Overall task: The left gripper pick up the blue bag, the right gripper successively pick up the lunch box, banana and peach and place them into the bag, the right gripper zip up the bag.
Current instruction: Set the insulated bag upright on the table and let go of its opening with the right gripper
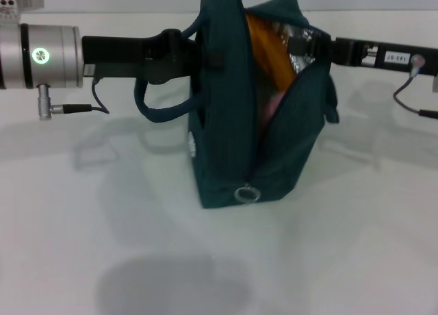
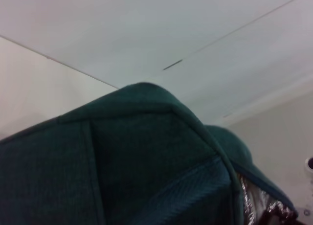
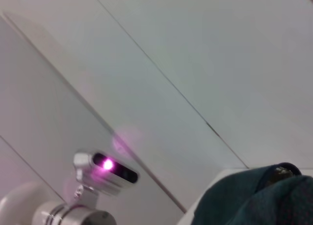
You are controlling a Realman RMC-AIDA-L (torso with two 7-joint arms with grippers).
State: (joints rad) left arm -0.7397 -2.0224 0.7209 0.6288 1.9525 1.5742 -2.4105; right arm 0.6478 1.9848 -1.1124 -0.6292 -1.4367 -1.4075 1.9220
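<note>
Two arms, one bag, contents partly seen. Left gripper (image 1: 195, 55): enters from the left of the head frame at upper centre, its black body meeting the upper left side of the bag; the fingers are against the fabric, clamped on it. Right gripper (image 1: 320, 51): enters from the right of the head frame, its tip at the bag's upper right rim, one finger showing inside the opening against the silver lining. One blue bag (image 1: 226, 109): dark teal, upright at frame centre on the white table (image 1: 82, 233), mouth gaping toward the camera along its front edge, silver lining showing inside at the top. One loop handle (image 1: 161, 109) hangs on its left side; a second cannot be made out. One ring pull (image 1: 246, 194) at the bag's lower front. One banana (image 1: 267, 48): orange-yellow, inside the upper opening. One pink patch (image 1: 272, 106) lower inside, likely the peach. Lunch box: not discernible.
</note>
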